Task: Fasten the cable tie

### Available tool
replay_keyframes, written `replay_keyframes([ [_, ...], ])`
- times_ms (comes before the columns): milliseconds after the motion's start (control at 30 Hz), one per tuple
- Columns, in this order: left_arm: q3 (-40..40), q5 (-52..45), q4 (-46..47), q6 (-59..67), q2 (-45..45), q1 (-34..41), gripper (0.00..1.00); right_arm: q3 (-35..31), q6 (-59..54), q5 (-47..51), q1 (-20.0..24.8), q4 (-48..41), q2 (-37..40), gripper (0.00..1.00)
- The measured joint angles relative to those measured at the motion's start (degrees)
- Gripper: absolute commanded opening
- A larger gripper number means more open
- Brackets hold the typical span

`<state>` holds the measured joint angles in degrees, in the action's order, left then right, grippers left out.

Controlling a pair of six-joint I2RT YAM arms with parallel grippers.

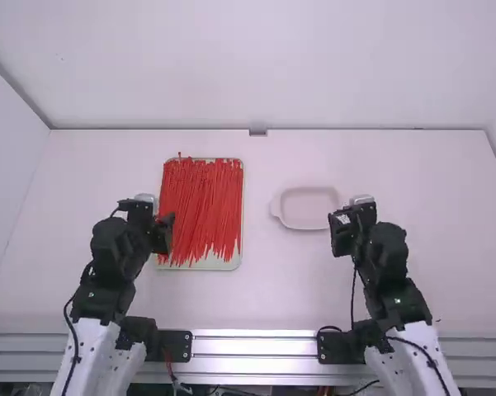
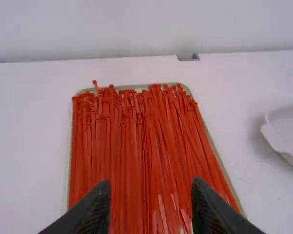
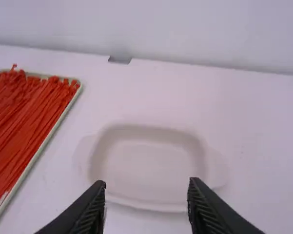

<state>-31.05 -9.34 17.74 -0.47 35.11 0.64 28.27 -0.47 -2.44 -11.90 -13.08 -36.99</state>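
A thick layer of red cable ties (image 1: 200, 210) lies lengthwise on a pale tray (image 1: 240, 165) left of the table's middle; the same cable ties (image 2: 139, 146) fill the left wrist view. My left gripper (image 1: 163, 233) hovers over the near left part of the tray, and its fingers (image 2: 95, 209) stand open above the ties with nothing between them. My right gripper (image 1: 340, 231) sits just short of a white oval dish (image 1: 305, 208), open and holding nothing. The dish (image 3: 148, 163) looks bare inside.
White table with a pale back wall and side walls. A small grey bracket (image 1: 257, 130) sits at the far edge. Bare tabletop lies between the tray and the dish, and to the right of the dish.
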Motion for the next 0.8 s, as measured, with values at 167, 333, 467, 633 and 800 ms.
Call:
replay_keyframes([
  [167, -7.06, 1.68, 6.01, -0.04, 5.81, 0.13, 0.61, 6.54, 1.20, -0.66, -0.02, -5.75, -8.15, 0.61],
  [333, -13.38, 1.86, 9.90, 0.07, 12.35, 0.17, 0.70, 12.48, 1.79, -2.75, -0.04, -9.03, -15.96, 0.70],
  [467, -17.75, 1.46, 12.63, 0.04, 17.79, 0.24, 0.77, 17.38, 3.13, -3.82, -0.04, -11.61, -21.29, 0.77],
  [633, -23.04, 0.76, 16.76, 0.02, 22.97, 0.33, 0.85, 22.21, 4.46, -4.81, -0.07, -16.81, -25.51, 0.84],
  [800, -27.71, -0.07, 19.69, 0.00, 27.36, 0.37, 0.91, 26.58, 5.29, -5.11, -1.16, -22.49, -27.54, 0.91],
])
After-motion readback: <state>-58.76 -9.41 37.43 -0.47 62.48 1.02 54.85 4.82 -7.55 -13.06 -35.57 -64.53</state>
